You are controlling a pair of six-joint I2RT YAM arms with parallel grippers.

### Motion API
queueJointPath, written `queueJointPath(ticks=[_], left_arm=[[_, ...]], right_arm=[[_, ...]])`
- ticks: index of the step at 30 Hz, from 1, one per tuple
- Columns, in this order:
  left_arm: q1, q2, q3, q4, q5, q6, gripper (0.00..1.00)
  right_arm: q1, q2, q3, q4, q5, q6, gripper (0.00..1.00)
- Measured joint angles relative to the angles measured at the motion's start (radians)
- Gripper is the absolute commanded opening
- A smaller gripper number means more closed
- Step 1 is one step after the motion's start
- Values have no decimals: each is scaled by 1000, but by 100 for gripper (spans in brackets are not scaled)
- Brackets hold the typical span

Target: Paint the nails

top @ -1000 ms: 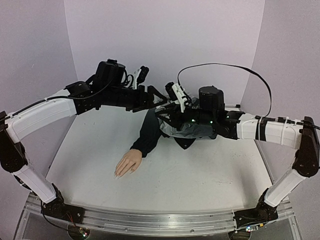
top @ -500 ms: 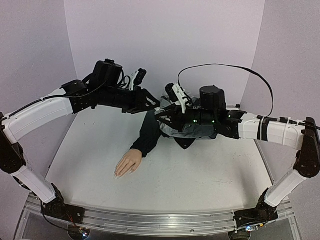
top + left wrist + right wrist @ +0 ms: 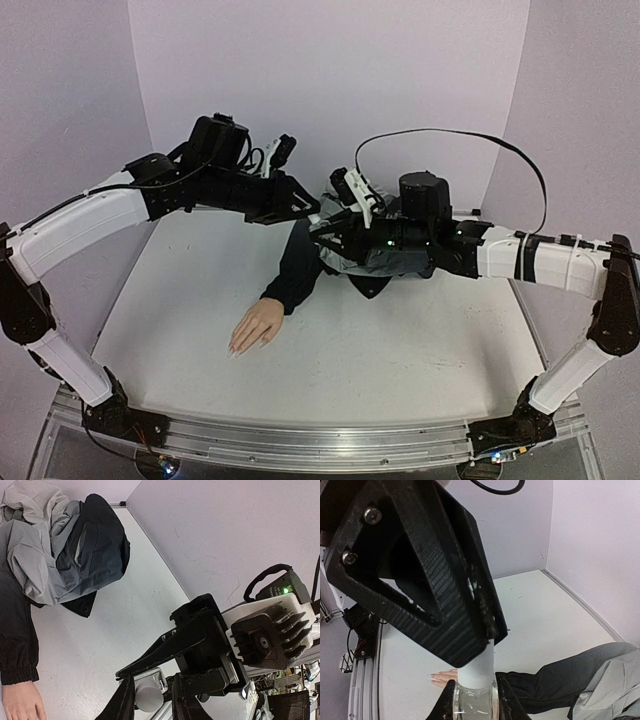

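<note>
In right pincer, bottle (image 3: pixel 148 691) mostly hidden.

Left claw (image 3: pixel 308 212) black, ribbed faces; right claw (image 3: pixel 322 228) black. Between them: bottle (image 3: pixel 475 701) clear glass, cap (image 3: pixel 477 666) white. Under the claws: sleeve (image 3: pixel 295 265) near-black, jacket (image 3: pixel 372 262) grey. Nearer than the claws: mannequin hand (image 3: pixel 258 327) flesh-toned, nails (image 3: pixel 234 349) pale. Surface (image 3: pixel 400 350) white, walls (image 3: pixel 330 70) pale lilac.

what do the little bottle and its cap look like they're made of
The bottle is probably clear glass, see-through with glossy highlights, though clear plastic is possible. Its cap is likely matte white plastic, opaque with a dull, even surface.
</note>
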Motion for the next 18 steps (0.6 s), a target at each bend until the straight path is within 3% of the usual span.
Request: queueJointPath(ticks=[13, 18], left_arm=[[12, 47, 57, -97, 41, 32, 43], [54, 51, 86, -139, 109, 42, 39]], right_arm=[[0, 0, 0, -10, -11, -8, 0], [0, 0, 0, -18, -26, -12, 0]])
